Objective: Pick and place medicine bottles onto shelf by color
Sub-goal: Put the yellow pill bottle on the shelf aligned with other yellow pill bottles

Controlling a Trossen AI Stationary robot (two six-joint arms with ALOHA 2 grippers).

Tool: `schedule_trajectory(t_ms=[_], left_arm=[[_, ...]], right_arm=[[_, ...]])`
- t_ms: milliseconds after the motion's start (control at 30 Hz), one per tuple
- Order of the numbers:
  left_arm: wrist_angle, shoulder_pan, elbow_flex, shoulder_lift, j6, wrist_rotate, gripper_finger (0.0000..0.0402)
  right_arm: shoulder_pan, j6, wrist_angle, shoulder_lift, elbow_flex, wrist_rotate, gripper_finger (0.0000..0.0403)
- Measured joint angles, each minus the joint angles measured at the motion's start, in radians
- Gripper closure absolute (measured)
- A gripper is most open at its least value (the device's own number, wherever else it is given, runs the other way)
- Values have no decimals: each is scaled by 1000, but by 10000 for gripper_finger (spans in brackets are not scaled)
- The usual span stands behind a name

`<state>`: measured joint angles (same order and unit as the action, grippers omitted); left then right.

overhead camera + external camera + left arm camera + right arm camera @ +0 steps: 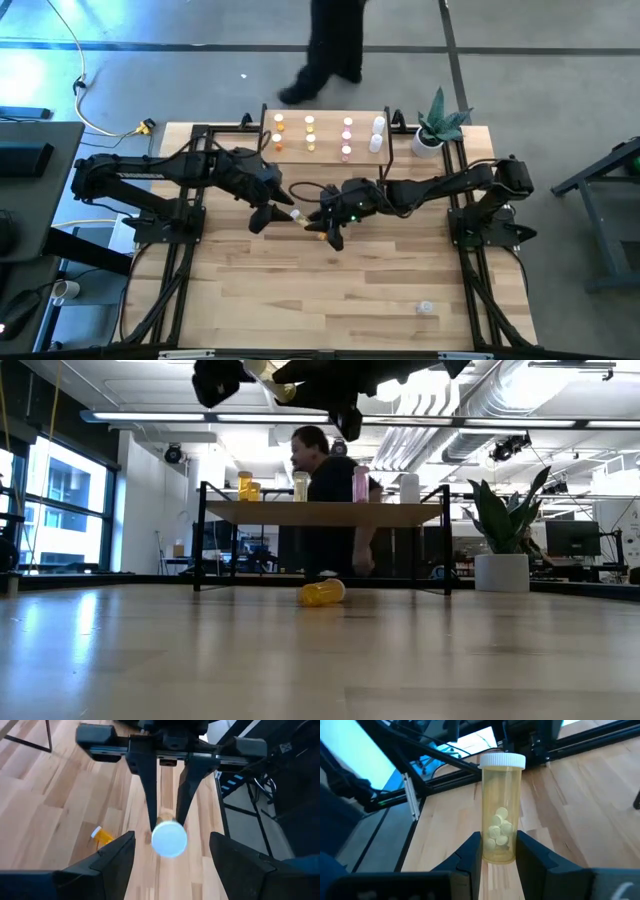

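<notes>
The right gripper (499,851) clamped a yellow bottle (501,810) between its jaws, cap toward the left gripper (172,865), whose jaws stood wide on either side of that cap, not touching.

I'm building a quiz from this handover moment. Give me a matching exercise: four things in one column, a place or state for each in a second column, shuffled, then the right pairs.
Things:
1. right gripper
2. left gripper
3. yellow bottle
4. plant pot

Places or states:
A. lying on its side on the table
B. standing at the table's far right corner
C. shut on a pale bottle of pills
D. jaws open, either side of that bottle's white cap

Pairs: 1-C, 2-D, 3-A, 4-B
</notes>
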<state>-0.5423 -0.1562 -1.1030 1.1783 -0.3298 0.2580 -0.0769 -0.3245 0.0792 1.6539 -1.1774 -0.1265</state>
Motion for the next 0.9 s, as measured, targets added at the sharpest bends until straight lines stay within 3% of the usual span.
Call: schedule_trajectory(t_ms=[633,900], left_arm=[[23,-1,-1,102,-38,-6,161],[24,0,-1,101,-36,-7,219]], right_arm=[[41,38,-25,0,0,-112,319],[53,37,-32,0,0,-113,319]])
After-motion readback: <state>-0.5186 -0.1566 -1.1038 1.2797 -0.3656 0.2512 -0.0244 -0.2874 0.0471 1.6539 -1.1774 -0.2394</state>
